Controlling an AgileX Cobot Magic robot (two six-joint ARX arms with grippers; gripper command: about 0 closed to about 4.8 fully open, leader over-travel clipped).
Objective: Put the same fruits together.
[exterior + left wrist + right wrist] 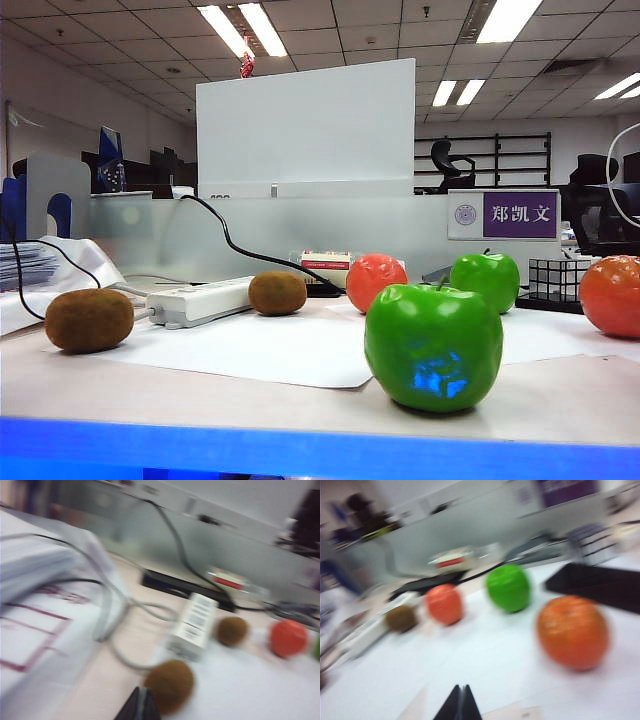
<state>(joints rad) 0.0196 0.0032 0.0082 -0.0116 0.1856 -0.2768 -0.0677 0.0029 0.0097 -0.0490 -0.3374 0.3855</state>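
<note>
In the exterior view two brown kiwis (88, 320) (277, 292) lie on the left. An orange-red fruit (375, 280) and a green apple (485, 280) sit further back, a second green apple (433, 346) stands nearest, and another orange fruit (612, 295) is at the right edge. Neither gripper shows in that view. My left gripper (141, 692) is shut and empty, just short of a kiwi (170, 685). My right gripper (461, 689) is shut and empty, with an orange fruit (572, 631) and a green apple (508, 587) some way beyond it.
A white power strip (200, 300) with a pale cable lies between the kiwis. Stacked papers (30, 265) fill the far left. A black-and-white grid cube (555, 278) stands back right. A glass partition (300, 235) closes off the rear. A white sheet (270, 355) covers the middle.
</note>
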